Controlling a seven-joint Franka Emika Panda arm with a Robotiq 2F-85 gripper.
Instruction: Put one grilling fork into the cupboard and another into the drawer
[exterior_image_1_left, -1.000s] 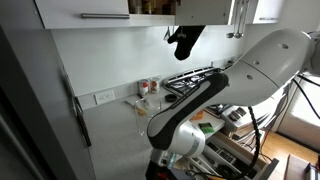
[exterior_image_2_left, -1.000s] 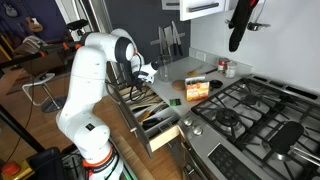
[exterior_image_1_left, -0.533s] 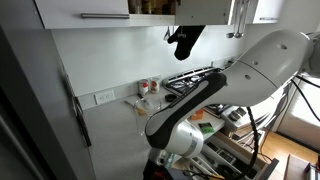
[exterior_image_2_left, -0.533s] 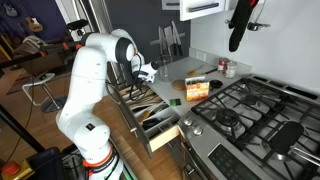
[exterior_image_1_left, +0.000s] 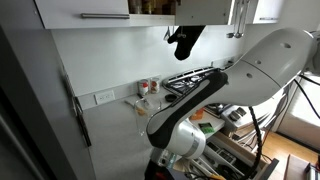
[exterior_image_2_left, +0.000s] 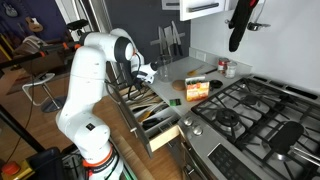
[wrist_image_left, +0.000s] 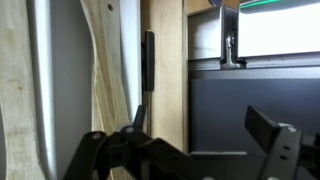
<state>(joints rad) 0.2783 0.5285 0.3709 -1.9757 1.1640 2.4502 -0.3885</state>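
Observation:
My gripper (wrist_image_left: 200, 130) is open, its two dark fingers spread wide with nothing between them. It hangs over the open drawer (exterior_image_2_left: 155, 120), in an exterior view at the counter's front edge (exterior_image_2_left: 147, 74). In the wrist view a slim utensil with a black handle (wrist_image_left: 148, 62), which looks like a grilling fork, lies in a wooden compartment of the drawer (wrist_image_left: 165, 90), just ahead of my left finger (wrist_image_left: 134, 120). The cupboard (exterior_image_1_left: 90, 10) with its steel bar handle (exterior_image_1_left: 105, 16) sits high on the wall, one door open. I see no other grilling fork.
A gas stove (exterior_image_2_left: 250, 115) stands beside the counter. A box (exterior_image_2_left: 196, 89) and small jars (exterior_image_2_left: 224, 68) rest on the counter. A black oven mitt (exterior_image_1_left: 183, 42) hangs above the stove. The drawer holds several utensils (exterior_image_2_left: 150, 105). My white arm (exterior_image_1_left: 250, 70) fills the foreground.

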